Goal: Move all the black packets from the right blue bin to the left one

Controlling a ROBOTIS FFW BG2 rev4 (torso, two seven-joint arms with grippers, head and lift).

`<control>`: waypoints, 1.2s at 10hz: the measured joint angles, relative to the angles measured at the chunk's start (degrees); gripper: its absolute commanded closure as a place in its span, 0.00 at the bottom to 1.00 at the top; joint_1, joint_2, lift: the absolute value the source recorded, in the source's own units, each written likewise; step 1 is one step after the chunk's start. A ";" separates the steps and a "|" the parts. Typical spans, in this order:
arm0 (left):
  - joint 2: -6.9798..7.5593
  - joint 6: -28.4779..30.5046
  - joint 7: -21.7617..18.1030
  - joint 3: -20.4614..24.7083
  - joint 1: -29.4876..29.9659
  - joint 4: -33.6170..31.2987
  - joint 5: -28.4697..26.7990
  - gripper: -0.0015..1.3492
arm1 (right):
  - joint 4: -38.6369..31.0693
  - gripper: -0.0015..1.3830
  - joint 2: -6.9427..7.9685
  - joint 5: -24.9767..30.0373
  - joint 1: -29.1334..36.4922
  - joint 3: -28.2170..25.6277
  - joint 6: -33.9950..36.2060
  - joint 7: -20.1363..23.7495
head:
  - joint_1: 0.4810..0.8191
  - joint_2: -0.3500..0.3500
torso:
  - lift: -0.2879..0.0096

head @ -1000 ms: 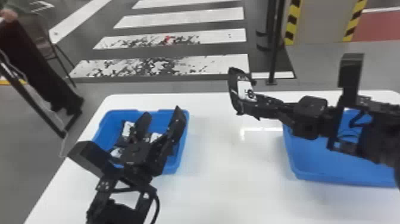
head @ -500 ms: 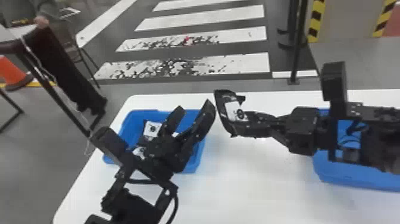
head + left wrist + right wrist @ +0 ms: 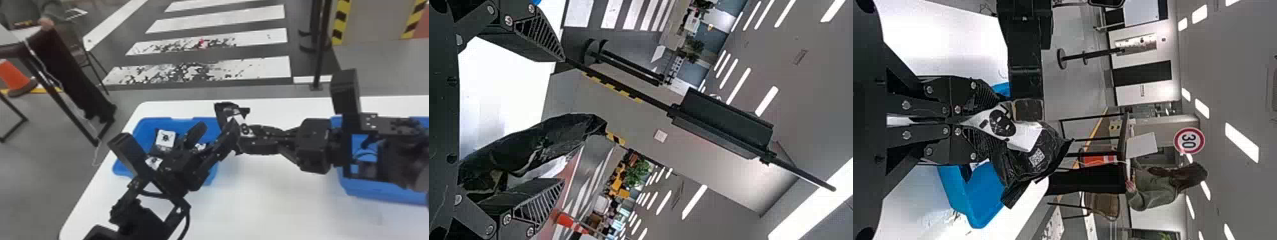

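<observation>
Over the left blue bin [image 3: 174,123], my left gripper [image 3: 212,130] stands open. My right gripper [image 3: 248,140] is beside it, shut on a black packet [image 3: 223,110] with a white label. The packet's free end meets the left gripper's right-hand finger. In the left wrist view the black packet [image 3: 554,137] reaches in between the spread fingers of the left gripper [image 3: 563,119], closer to one finger. The right wrist view has the right gripper [image 3: 984,124] pinching the packet [image 3: 1028,160] by one end. Several black packets [image 3: 165,138] lie in the left bin.
The right blue bin [image 3: 383,191] is partly covered by my right arm. Both bins stand on a white table [image 3: 274,198]. The left arm reaches across the left bin's near side. Beyond the table's far edge stands a black post [image 3: 320,48].
The two grippers have drawn together: the right one moved leftward with the packet, which now meets the left gripper's finger. The head view has swung left.
</observation>
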 measured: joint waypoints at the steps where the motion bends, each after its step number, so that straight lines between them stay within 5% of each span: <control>1: -0.13 -2.02 0.08 0.14 -0.06 0.76 -0.40 0.16 | -0.07 0.80 -0.02 -0.34 -0.14 0.81 0.20 -0.04 | 0.63 0.95 | 0.40; 3: -0.29 -4.33 0.07 0.23 -0.26 1.61 -0.10 0.25 | -0.09 0.80 -0.08 -0.39 -0.20 1.27 0.46 -0.05 | 0.63 0.97 | 0.40; 4: -0.30 -4.00 0.01 0.19 -0.37 1.71 0.10 0.63 | -0.05 0.80 -0.11 -0.43 -0.24 1.28 0.51 -0.05 | 0.63 0.97 | 0.40; 5: -0.28 -2.77 -0.07 -0.06 -0.46 1.72 0.05 0.90 | 0.20 0.80 -0.12 -0.47 -0.30 1.27 0.51 -0.19 | 0.63 0.96 | 0.40; 11: -0.14 -3.71 -1.59 -1.29 -0.96 1.16 -3.80 0.90 | 2.22 0.80 0.63 -0.74 -0.77 0.47 -0.58 -0.89 | 0.63 0.92 | 0.40; 12: -0.14 -4.39 -1.79 -1.38 -1.04 1.16 -3.74 0.90 | 2.96 0.71 0.88 -0.72 -1.10 0.29 -1.09 -1.08 | 0.63 0.92 | 0.40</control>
